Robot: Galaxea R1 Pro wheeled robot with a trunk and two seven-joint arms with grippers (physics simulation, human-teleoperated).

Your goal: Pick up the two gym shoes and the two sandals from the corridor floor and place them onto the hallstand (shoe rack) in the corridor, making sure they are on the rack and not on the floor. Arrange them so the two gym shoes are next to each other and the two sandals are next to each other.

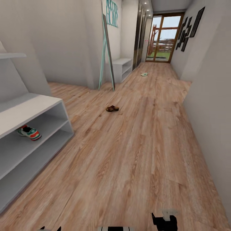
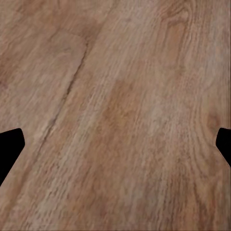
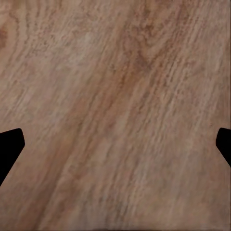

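Both your grippers, left (image 2: 115, 144) and right (image 3: 115, 144), hang spread and empty over the wood-grain plank floor (image 1: 134, 166), free for the dark-brown leather sandal (image 1: 112, 108) well ahead

The floor (image 1: 134, 154) is light-brown wood grain. The hallstand (image 1: 38, 110) is light grey; the gym shoe (image 1: 29, 132) in it is cream-white, green and orange-red. The sandal (image 1: 112, 108) is dark brown.

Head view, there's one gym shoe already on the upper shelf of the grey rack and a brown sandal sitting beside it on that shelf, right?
Not quite. The gym shoe is on the rack, but the head view shows the brown sandal lying out on the corridor floor, well away from it.
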